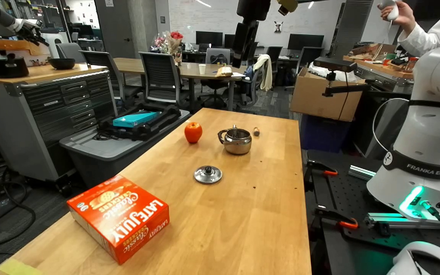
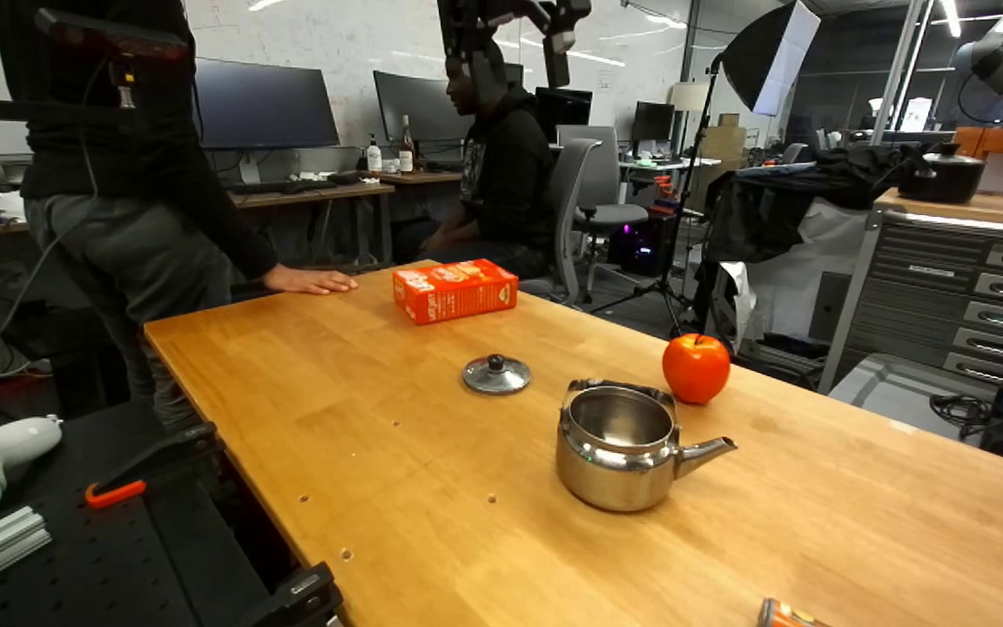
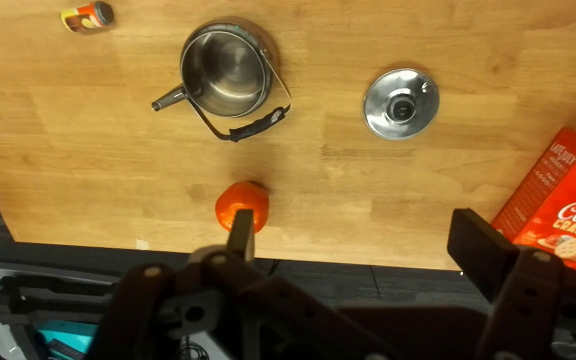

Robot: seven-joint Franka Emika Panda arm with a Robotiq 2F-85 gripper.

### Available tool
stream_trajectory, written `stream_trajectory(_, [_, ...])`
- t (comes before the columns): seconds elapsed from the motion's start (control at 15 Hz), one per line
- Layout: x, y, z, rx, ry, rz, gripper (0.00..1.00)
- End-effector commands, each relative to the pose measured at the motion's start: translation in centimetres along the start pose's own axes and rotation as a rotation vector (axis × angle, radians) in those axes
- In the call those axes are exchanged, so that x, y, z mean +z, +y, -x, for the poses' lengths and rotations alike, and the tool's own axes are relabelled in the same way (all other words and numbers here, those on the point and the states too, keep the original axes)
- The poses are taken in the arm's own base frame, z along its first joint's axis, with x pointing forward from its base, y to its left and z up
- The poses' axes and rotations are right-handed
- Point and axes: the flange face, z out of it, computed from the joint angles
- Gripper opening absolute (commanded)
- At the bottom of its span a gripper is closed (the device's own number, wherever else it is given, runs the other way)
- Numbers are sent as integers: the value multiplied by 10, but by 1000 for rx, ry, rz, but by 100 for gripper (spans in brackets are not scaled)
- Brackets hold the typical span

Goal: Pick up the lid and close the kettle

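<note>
Claw (image 3: 354,224): hung well above the table (image 1: 243,217), spread wide. Lid (image 2: 496,380): silver, lay flat on the table, knob (image 3: 402,108) upward, between kettle (image 2: 616,472) and cracker box (image 1: 120,217). Kettle: silver, stood upright and uncovered, apart from the lid. Red fruit (image 2: 696,368): sat near the kettle.

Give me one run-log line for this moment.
gripper: open, empty, above table | lid: flat on table, knob up | kettle: upright, uncovered | status: lid not yet grasped
</note>
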Motion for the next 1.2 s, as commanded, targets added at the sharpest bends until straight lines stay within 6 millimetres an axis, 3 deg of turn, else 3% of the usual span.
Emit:
stream_trajectory(0.0, [13, -17, -12, -24, -14, -58, 100])
stream_trajectory(1.13, [97, -48, -33, -104, -60, -100, 100])
